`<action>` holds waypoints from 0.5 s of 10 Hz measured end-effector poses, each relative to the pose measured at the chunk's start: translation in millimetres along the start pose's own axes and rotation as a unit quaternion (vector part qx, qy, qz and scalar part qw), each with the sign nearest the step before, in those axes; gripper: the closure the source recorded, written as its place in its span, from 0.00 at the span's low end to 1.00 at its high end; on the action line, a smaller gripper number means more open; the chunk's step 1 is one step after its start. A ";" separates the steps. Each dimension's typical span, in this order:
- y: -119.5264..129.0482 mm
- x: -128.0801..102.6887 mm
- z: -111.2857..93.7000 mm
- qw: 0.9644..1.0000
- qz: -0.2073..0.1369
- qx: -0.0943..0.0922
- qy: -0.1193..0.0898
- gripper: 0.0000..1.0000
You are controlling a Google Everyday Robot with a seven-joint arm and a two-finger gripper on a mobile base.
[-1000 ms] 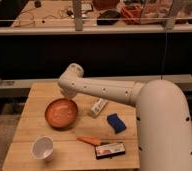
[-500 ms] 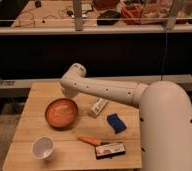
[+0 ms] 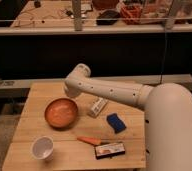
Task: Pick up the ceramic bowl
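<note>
The ceramic bowl [image 3: 61,112] is a shallow orange-brown dish that sits upright on the left half of the wooden table [image 3: 34,125]. The robot's white arm [image 3: 114,94] reaches from the lower right across the table, and its rounded elbow [image 3: 78,80] stands above and just behind the bowl. My gripper itself does not show in the camera view. It is shut, and nothing shows what, if anything, it touches.
A white cup [image 3: 41,147] stands at the front left. An orange carrot-like piece [image 3: 89,141] and a flat snack box [image 3: 110,149] lie near the front edge. A blue sponge [image 3: 116,123] and a white packet [image 3: 97,107] lie right of the bowl. A dark counter rises behind the table.
The arm's elbow has drifted slightly to the right above the bowl. The things on the table have not moved.
</note>
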 end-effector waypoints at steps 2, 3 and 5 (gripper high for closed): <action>4.9 3.4 2.7 1.000 0.001 0.003 -0.003 1.00; 8.3 6.0 2.6 1.000 0.003 0.005 -0.004 1.00; 10.1 6.9 3.8 1.000 0.002 0.010 -0.008 1.00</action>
